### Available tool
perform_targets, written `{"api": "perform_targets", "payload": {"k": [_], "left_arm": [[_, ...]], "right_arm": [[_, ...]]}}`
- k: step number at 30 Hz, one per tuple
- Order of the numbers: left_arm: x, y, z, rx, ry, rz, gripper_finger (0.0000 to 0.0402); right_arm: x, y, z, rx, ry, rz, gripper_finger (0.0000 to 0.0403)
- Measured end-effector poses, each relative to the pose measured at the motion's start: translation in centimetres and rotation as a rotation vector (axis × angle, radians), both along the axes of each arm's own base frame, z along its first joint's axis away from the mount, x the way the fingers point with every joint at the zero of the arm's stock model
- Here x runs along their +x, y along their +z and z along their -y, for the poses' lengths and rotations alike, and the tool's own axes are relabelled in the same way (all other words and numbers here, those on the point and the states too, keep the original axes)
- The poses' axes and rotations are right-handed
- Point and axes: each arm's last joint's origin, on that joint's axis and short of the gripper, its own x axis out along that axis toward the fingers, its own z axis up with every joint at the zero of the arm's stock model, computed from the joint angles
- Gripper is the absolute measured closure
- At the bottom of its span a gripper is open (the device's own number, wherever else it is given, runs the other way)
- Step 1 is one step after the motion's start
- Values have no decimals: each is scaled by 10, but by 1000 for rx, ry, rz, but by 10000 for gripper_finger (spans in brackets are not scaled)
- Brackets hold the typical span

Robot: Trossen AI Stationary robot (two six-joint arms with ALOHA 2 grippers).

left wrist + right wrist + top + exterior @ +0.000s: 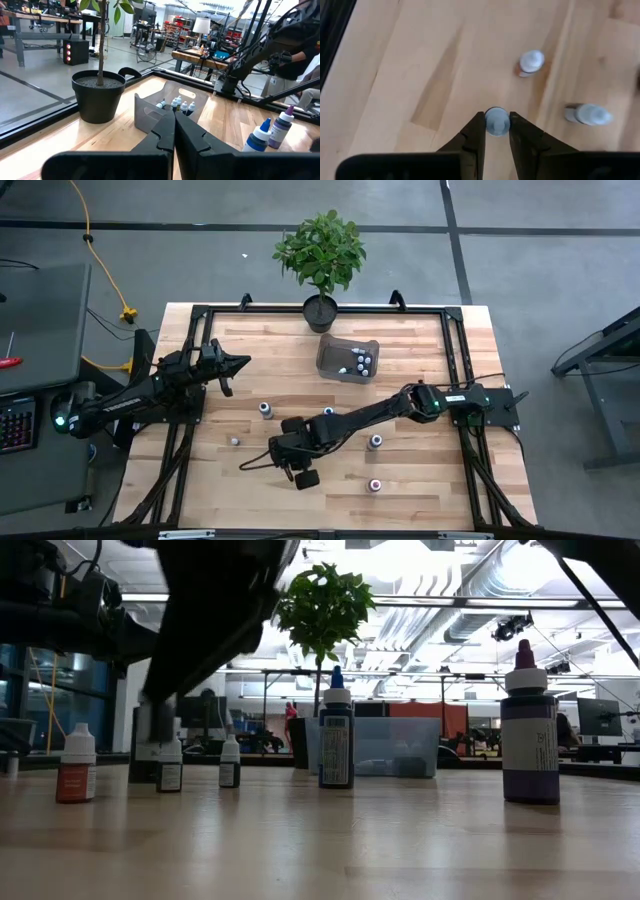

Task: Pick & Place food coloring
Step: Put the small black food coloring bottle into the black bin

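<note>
Above the table, right claw point(496, 131) pinches one white-capped bottle point(496, 121); left claw point(174, 131) closed.

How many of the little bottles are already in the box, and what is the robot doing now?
A few bottles already sit in the clear bin; the exact count is hard to tell. The right pincer is closed around a whitish-capped bottle held above the table. Left to do: about five more bottles, like one near the front edge. The left pincer waits shut.
</note>
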Motion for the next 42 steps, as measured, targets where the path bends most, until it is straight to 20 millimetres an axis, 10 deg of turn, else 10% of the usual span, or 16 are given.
{"api": "perform_targets", "payload": {"k": [23,31,42], "left_arm": [[0,0,0,0,0,0,401],[0,0,0,0,0,0,401],[0,0,0,0,0,0,401]], "right_arm": [[-89,140,119,-248,-560,-128,339],[-97,136,178,-224,-770,-228,338],[-117,83,218,-107,-799,-248,337]]}}
